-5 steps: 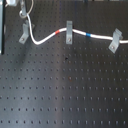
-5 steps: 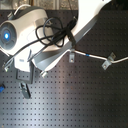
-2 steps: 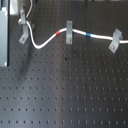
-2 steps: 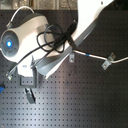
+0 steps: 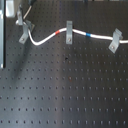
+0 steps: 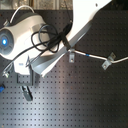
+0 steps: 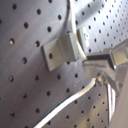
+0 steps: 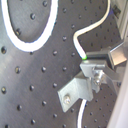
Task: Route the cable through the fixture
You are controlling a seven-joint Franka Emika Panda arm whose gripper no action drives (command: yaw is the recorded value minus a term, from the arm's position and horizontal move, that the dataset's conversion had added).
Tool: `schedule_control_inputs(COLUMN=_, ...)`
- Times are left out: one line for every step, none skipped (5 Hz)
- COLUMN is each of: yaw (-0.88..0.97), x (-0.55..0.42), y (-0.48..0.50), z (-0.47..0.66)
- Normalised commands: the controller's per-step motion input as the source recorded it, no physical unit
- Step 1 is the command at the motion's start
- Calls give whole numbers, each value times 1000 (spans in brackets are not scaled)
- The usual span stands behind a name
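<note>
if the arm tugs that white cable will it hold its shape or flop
Probably flop: the cable sags in a curve between the clips. It looks thin, so likely light. A tug may slide it through the clips rather than lift it.

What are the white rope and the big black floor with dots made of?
The cable looks like smooth plastic-coated cord: it bends in soft curves and carries a red and a blue band. The board looks like matte black-painted metal, probably, with neat rows of small holes. The clips look like dull grey metal.
</note>
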Motion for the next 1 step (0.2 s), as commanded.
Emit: schedule_control_inputs(yaw=0, x=-211, y=1, z=349)
